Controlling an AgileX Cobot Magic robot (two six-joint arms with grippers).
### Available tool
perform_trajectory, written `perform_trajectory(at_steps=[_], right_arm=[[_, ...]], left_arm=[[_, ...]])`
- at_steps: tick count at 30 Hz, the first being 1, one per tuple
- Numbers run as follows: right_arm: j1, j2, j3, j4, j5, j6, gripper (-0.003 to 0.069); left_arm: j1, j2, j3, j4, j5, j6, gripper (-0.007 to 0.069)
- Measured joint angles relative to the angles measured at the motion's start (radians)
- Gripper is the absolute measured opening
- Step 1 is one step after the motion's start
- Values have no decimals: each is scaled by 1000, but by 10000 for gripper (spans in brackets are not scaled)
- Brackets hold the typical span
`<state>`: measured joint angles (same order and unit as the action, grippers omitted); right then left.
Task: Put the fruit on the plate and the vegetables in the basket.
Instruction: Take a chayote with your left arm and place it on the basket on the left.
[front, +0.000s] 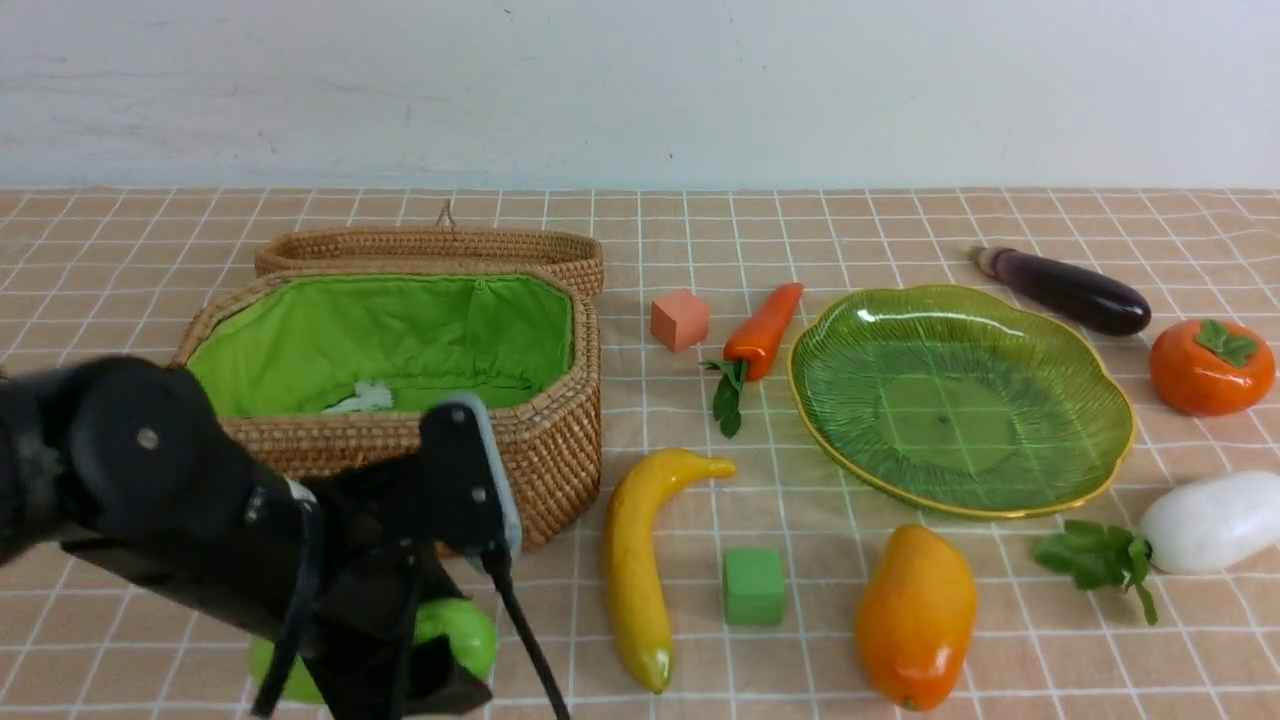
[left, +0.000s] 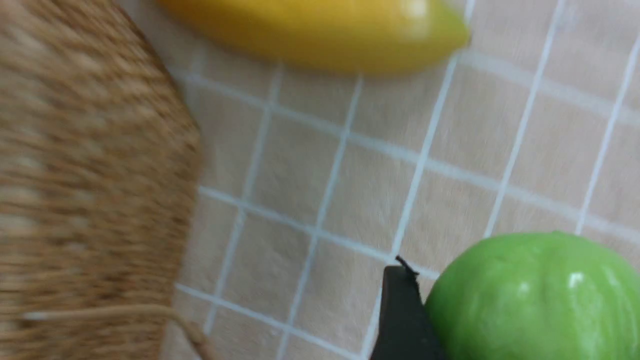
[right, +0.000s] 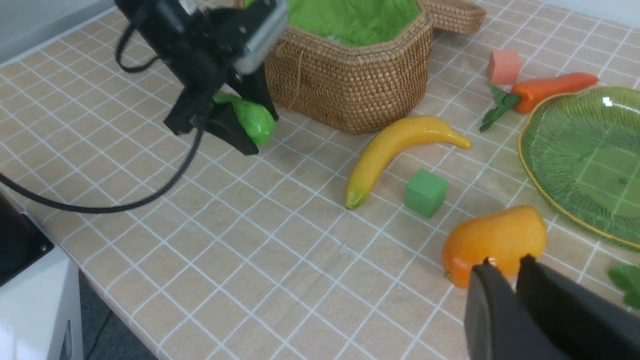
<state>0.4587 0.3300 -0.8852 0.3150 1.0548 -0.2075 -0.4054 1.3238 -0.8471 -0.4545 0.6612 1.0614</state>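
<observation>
In the lower left of the front view, the black left gripper (right: 222, 125) is straddling the light-green cucumber (front: 460, 630), with fingers on either side of it. In the left wrist view one finger (left: 402, 320) is lying against its glossy skin. I cannot tell whether the jaws are truly clamping it.

The cucumber is sitting low by the tablecloth (front: 900, 230), just in front of the wicker basket (front: 545, 450) where it belongs. The basket's wall is rising above it. The right gripper (right: 505, 265) is hovering near the mango (right: 495, 237) at the lower right of its wrist view. Its fingers are almost together and are holding nothing.

The risks look like these:
- **A slip:** the smooth, rounded cucumber may be squeezed out of a loose hold and roll towards the banana (front: 635, 560).
- **A low lift:** it could be knocked against the wicker rim, shoving the basket.
- **A snag:** the dangling black cable (front: 525, 640) could catch on the weave.
</observation>
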Motion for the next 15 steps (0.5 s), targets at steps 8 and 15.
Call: perform_trajectory(at_steps=[8, 15], right_arm=[[0, 0, 0, 14, -191, 0, 87], [0, 0, 0, 69, -232, 0, 87]], left_arm=[[0, -87, -292, 185, -148, -183, 426], [0, 220, -453, 485, -177, -309, 426]])
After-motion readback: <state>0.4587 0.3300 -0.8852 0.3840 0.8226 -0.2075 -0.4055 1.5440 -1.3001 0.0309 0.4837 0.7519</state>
